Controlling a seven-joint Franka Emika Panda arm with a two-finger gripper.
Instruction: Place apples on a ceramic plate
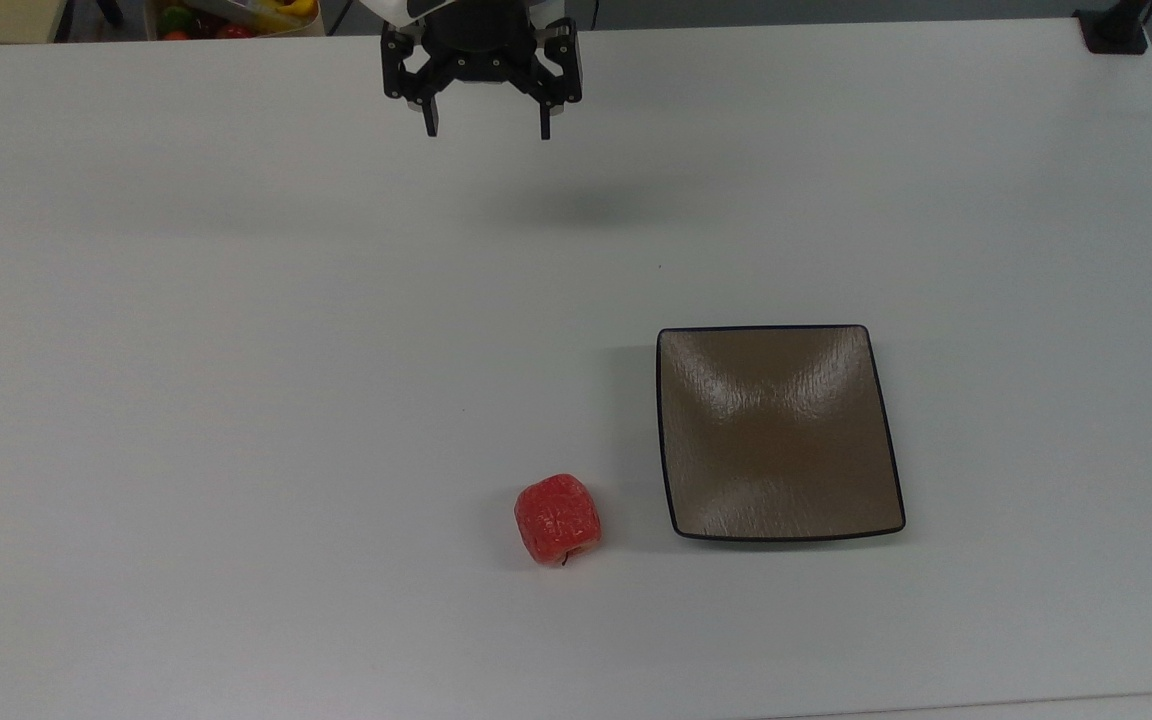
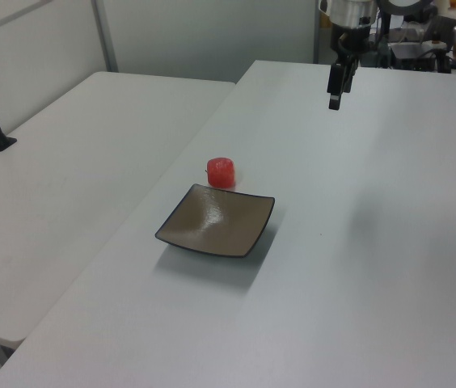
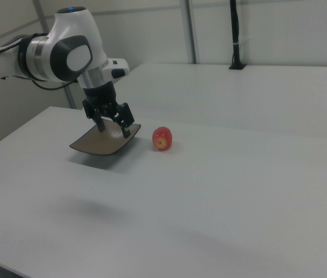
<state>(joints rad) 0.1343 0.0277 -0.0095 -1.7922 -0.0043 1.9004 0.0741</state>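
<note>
brown ceramic plate (image 1: 781,435) holds nothing — apple (image 1: 558,519) sits just beside it.

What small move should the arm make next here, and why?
Probably carry the open gripper over above the apple: it hangs high at the table's far edge holding nothing, while the apple sits on the table beside the empty ceramic plate.

Probably lab: robot arm (image 3: 59,55), bare white tables (image 1: 236,350).

Overhead plus two oblique (opposing) views
</note>
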